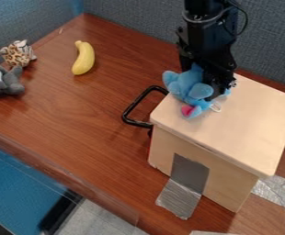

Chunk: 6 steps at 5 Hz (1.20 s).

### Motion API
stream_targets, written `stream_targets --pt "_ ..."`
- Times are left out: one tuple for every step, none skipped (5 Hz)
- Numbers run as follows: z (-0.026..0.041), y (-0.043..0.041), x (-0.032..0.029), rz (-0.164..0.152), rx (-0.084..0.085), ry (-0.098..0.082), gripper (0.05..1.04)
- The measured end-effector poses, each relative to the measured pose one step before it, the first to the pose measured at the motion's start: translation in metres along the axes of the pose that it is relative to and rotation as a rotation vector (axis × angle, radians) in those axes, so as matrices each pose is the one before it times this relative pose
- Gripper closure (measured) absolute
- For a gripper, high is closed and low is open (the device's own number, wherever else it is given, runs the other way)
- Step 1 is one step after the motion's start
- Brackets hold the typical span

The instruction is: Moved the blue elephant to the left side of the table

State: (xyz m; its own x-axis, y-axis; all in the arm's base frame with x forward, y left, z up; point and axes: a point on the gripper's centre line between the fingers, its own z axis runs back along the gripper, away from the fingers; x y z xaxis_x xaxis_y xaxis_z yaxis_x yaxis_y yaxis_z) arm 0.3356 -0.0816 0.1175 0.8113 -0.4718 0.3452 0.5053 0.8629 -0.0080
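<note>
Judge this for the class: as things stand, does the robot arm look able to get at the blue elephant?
Very likely yes: its gripper is right against the blue elephant at the wooden box's top, and nothing visible stands between them.

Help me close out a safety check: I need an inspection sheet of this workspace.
Surface: brown wood-look table; silver tape runs from the box's side onto it.
Job's things: blue elephant at the top of the pale wooden box.
Clutter: yellow banana, spotted plush, grey plush.
Grippers: black gripper down at the elephant; grasp cannot be confirmed.
Cables: thin black cable looping beside the arm.
Surroundings: grey-blue fabric partition behind the table.
</note>
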Motion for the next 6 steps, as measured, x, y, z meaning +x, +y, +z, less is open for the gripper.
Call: stream_targets --pt "0.01317 0.02543 -0.00255 0.0361 0.0209 -0.0137 0.585" --pt "0.01059 0.02579 -0.01235 0.0463 0.0291 0.0087 0.639" --pt "0.00488 0.02186 -0.02623 0.0462 0.0162 0.0071 0.649" --pt "-0.00194 0.01774 -0.03079 0.0166 -0.0062 -0.0048 0.649" --pt "-0.01221 0.01217 -0.02588 -0.0339 -0.0045 -0.0206 0.649" --pt "-0.02197 0.01399 -0.0151 -0.0713 0.0333 -0.0373 0.649"
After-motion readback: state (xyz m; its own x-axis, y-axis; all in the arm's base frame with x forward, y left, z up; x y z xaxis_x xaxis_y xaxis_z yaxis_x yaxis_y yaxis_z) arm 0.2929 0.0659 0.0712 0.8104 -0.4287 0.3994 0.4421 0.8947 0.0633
